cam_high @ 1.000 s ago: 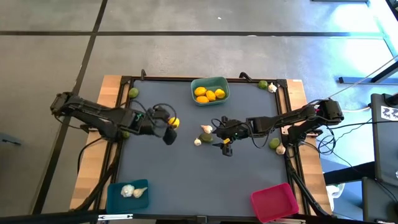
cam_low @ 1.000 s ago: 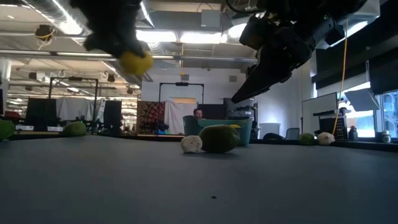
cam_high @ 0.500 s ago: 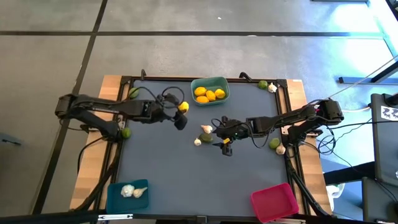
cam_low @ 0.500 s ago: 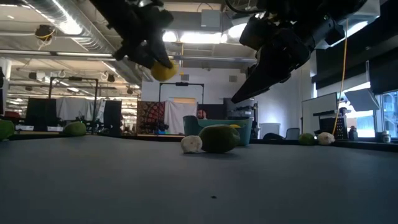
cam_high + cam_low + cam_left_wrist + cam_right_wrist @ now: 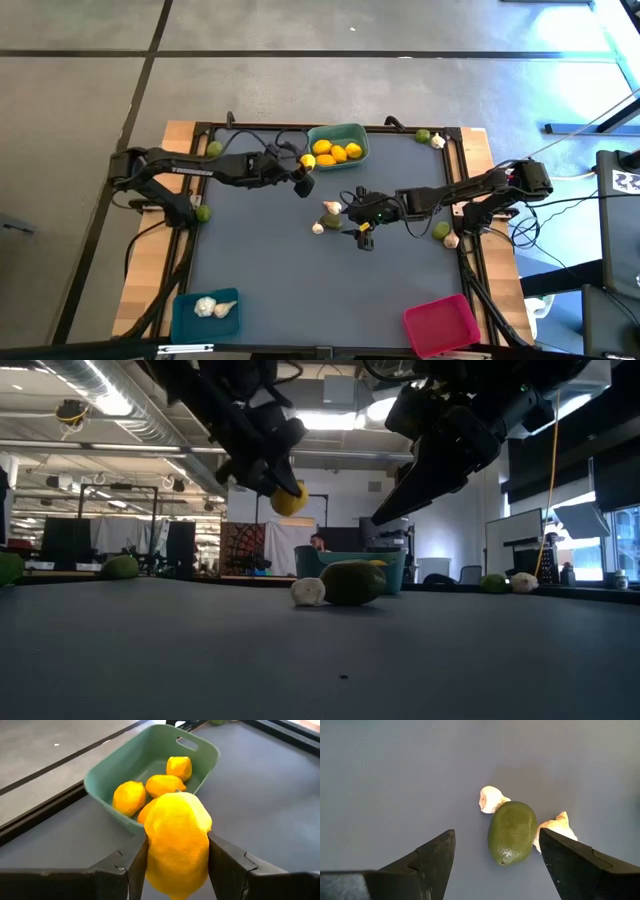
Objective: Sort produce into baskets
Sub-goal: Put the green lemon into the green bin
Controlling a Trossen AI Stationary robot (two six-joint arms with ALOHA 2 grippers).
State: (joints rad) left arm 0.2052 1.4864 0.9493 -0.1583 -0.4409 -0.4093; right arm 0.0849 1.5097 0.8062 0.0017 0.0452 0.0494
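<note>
My left end effector (image 5: 176, 851) clamps a lemon (image 5: 177, 842) beside the green basket (image 5: 100, 775). My right end effector (image 5: 497, 852) hangs wide above a lime (image 5: 512, 832) between two garlic bulbs (image 5: 490, 799).

Lemon (image 5: 177, 845) between left gripper (image 5: 177, 865) fingers: pebbled, waxy yellow rind, slight sheen. Teal basket (image 5: 100, 782) just ahead of it: smooth moulded plastic, satin. Lime (image 5: 512, 833) ahead of right gripper (image 5: 497, 862): fine-dimpled, dull gloss; garlic bulbs (image 5: 491, 799) beside it papery, matt. Gripper fingers (image 5: 432, 857) matt black plastic. Table mat (image 5: 395, 780) matt grey, frame (image 5: 178, 140) black.
</note>
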